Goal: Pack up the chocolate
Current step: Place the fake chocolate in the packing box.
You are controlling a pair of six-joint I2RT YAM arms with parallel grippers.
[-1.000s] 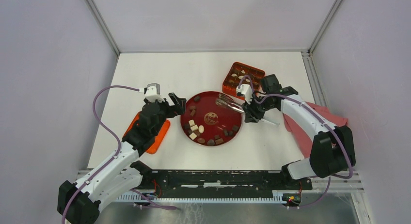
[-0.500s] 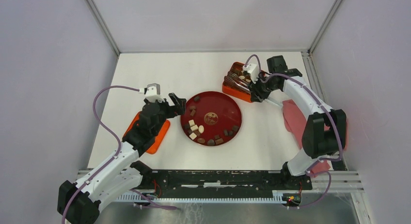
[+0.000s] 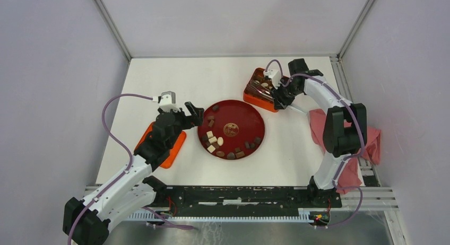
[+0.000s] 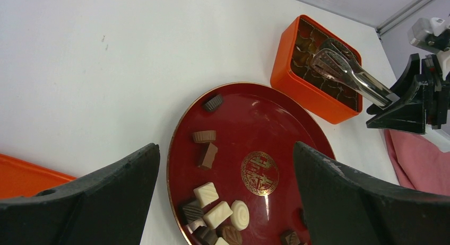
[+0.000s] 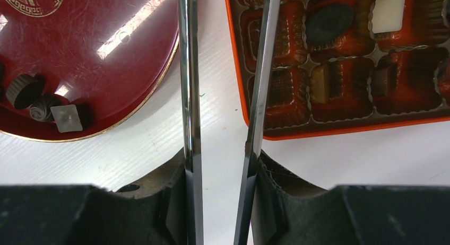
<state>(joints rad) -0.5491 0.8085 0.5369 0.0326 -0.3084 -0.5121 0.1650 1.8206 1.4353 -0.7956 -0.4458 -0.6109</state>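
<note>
Several chocolate pieces (image 3: 214, 141), dark, light brown and cream-white, lie on a red plate (image 3: 245, 115); they show close up in the left wrist view (image 4: 217, 208). More pieces (image 5: 329, 17) sit in the orange gridded box (image 3: 256, 94). My right gripper (image 3: 279, 94) is shut on metal tongs (image 4: 345, 72), whose tips hang over the box. The tong arms (image 5: 188, 70) stand apart, and I see no piece between them. My left gripper (image 3: 193, 113) is open and empty at the plate's left edge.
An orange lid (image 3: 175, 147) lies left of the plate, partly under my left arm. A pink cloth (image 3: 321, 123) lies at the right beside my right arm. The box rim (image 5: 345, 131) lies close to the plate's edge (image 5: 159, 75).
My right arm has swung the tongs from the plate's right edge back to the orange box. My left arm has not moved.
</note>
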